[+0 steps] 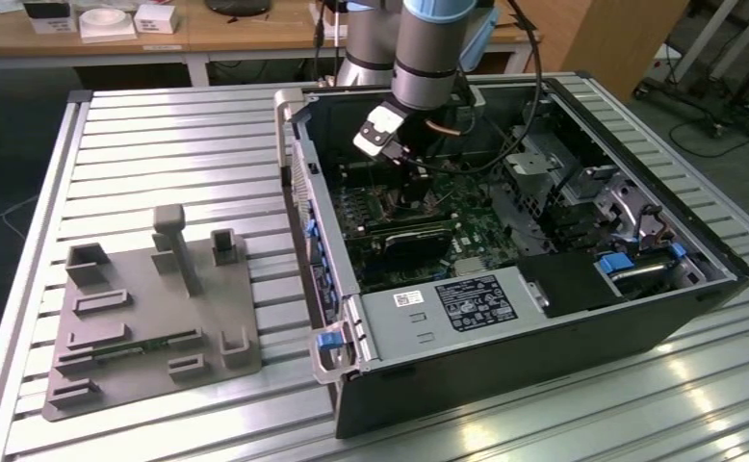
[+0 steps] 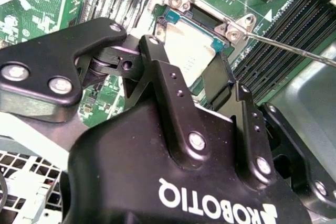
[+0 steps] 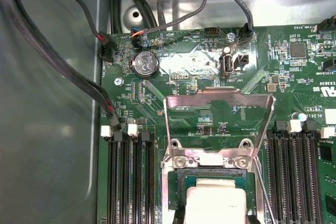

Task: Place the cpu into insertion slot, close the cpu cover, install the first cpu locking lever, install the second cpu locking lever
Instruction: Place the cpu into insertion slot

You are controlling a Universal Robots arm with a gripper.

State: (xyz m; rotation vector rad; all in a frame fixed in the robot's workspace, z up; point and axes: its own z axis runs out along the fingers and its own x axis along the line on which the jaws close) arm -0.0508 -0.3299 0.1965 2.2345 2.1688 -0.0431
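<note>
This is a robotics lab or workshop: a robot arm (image 1: 432,58) reaches down over a ribbed aluminium tabletop (image 1: 169,144), its gripper (image 2: 189,61) inside an open computer case (image 1: 503,356) above a bare green motherboard (image 3: 157,103). Near the case, on the same tabletop, lies a grey fixture plate (image 1: 143,327) with moulded holders and upright posts. Behind stands a wooden bench (image 1: 220,34) carrying small white boxes (image 1: 105,21), and on the dark floor at the exterior view's right are loose cables (image 1: 721,125) and wheeled stand legs (image 1: 683,82).
</note>
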